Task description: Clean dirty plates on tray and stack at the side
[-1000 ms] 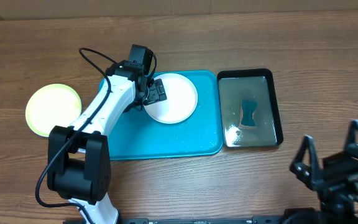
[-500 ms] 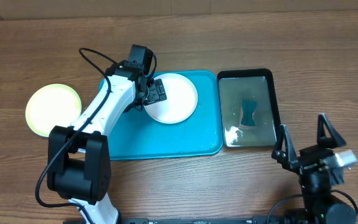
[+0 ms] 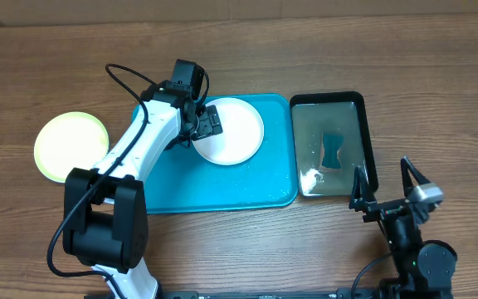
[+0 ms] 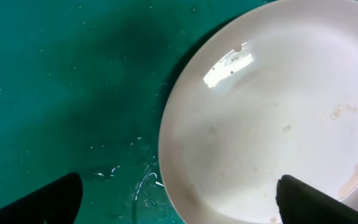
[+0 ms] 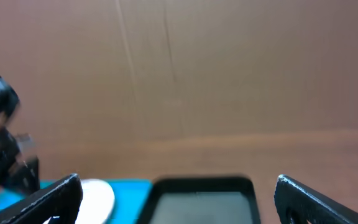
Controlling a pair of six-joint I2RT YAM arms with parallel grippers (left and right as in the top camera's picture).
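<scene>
Two plates show in your overhead view: a white plate (image 3: 237,133) lying in the upper middle of the teal tray (image 3: 222,187), and a yellow-green plate (image 3: 71,146) sitting on the bare table (image 3: 222,33), well to the tray's left. Your left gripper (image 3: 208,124) hangs over the white plate's left rim with its fingers spread wide. In the left wrist view one fingertip (image 4: 48,202) is over the tray floor and the other (image 4: 325,202) is over the plate, and neither pinches anything; whether they touch the surface below you cannot tell. That view also shows faint pale smears toward the plate's right side and water droplets on the tray beside its rim. Just right of the teal tray sits a black tray (image 3: 370,141) holding shallow water and a small dark teal piece (image 3: 333,151) that is too small to identify. Your right gripper (image 3: 384,184) is near the table's front edge, below the black tray, with its fingers spread apart and nothing between them.
</scene>
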